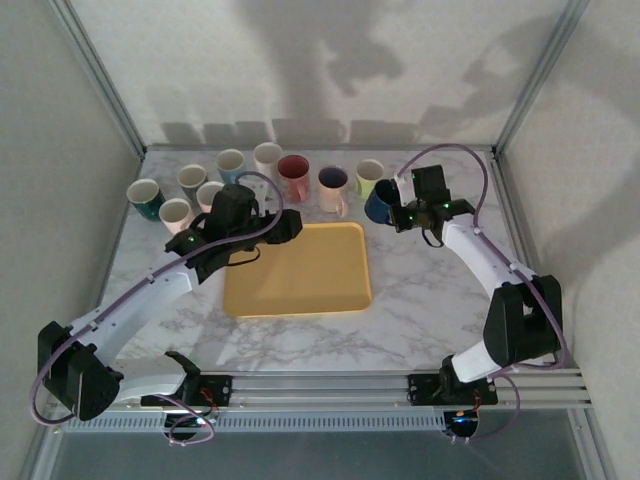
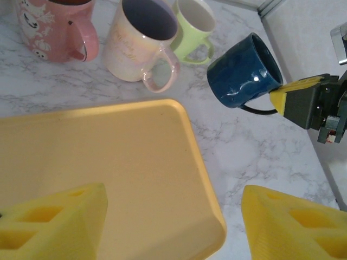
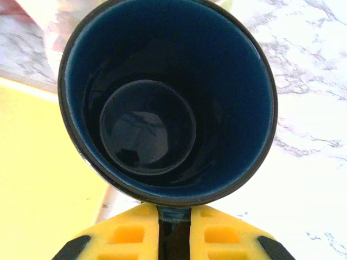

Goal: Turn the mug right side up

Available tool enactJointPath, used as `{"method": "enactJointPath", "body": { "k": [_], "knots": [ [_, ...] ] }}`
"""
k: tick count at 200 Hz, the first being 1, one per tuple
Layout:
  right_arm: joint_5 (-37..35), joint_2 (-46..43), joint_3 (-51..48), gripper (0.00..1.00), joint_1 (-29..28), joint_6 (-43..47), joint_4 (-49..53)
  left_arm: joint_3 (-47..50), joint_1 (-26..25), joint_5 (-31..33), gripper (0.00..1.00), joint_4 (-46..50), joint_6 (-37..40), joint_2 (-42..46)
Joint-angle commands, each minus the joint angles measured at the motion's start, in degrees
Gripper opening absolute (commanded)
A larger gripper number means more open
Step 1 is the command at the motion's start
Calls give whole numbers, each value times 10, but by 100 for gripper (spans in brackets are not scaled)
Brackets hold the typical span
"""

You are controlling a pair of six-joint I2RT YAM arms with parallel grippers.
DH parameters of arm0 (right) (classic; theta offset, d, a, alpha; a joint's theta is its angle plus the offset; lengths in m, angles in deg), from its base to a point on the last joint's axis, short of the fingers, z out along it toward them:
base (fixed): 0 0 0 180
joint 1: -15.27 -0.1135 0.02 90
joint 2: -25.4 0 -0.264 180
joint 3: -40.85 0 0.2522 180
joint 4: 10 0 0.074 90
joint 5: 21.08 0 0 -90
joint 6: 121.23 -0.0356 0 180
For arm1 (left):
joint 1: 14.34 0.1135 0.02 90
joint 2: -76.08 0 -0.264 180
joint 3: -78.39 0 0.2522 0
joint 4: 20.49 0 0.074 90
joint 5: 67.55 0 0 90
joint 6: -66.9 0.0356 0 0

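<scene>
The right hand (image 3: 174, 227) is clamped shut on the dark blue mug (image 3: 168, 103), pinching what looks like its handle just under the rim. The mug's open mouth faces up and back toward the hand and its base points away. Seen from the other wrist, the mug leans with its mouth tilted up ahead of the right hand, next to a row of upright mugs (image 1: 270, 175) and just past the corner of the yellow tray (image 1: 300, 270). Whether its base touches the marble bench (image 1: 430, 310) cannot be told. The left hand (image 1: 290, 225) hovers half open and empty above the tray. The turn appears to be midway. The next move likely calls for rolling the wrist until the mouth faces straight up, lowering the base flat onto bare bench below the hand, then letting go.
</scene>
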Motion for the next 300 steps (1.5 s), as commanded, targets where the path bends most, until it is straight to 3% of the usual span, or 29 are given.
{"method": "enactJointPath", "body": {
  "k": [1, 138, 206, 261, 277, 300],
  "knots": [
    [-41, 16, 8, 0, -7, 22, -53, 11, 6, 16, 66, 9, 13, -9],
    [-94, 114, 2, 0, -21, 13, -112, 36, 8, 78, 67, 18, 19, 0],
    [-104, 62, -19, 39, -34, -16, -76, 54, 14, 152, 73, -1, 23, 40],
    [-34, -96, -44, 81, -4, -97, -33, 125, 51, 236, 99, -86, 40, 131],
    [-15, -125, -51, 98, 26, -119, -33, 166, 79, 276, 100, -130, 49, 161],
    [-18, -147, -66, 99, 73, -139, -37, 217, 142, 318, 100, -175, 69, 180]
  ]
}}
